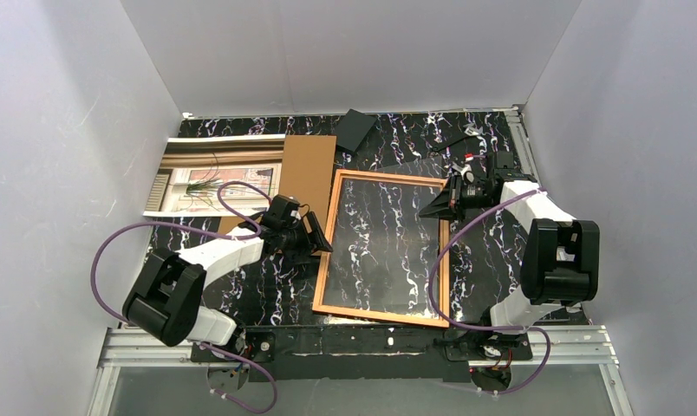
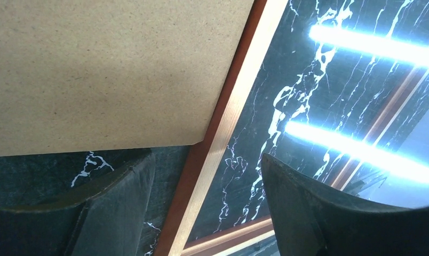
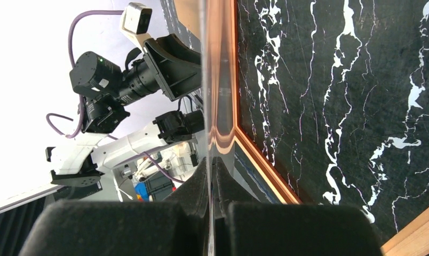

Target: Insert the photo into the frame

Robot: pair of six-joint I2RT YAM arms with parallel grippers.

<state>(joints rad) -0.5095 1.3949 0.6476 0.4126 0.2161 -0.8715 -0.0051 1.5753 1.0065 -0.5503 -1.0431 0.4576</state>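
Now, left gripper (image 1: 322, 236): you have it spread wide and holding nothing, one finger on each side of the frame's left border; whether it touches the border can't be told.
Right gripper (image 3: 212, 169): clamped tight on the edge of the clear sheet (image 3: 208, 96), near the frame's far right corner; the sheet is lifted off the desk at an angle.
Frame (image 1: 375, 314): lies flat mid-desk, with a thin orange-red border and the marble showing through its opening.
Photo (image 1: 211, 178): picture side up at the desk's far left, well apart from your right gripper.
Cardboard board (image 1: 306, 173): plain brown and overlapping the photo's right end; which one lies on top can't be told. Its right edge runs along the frame's left border.
Desk (image 1: 271, 290): black marble with white veins.
Dark flat piece (image 1: 355, 128): at the far edge, just beyond the board.
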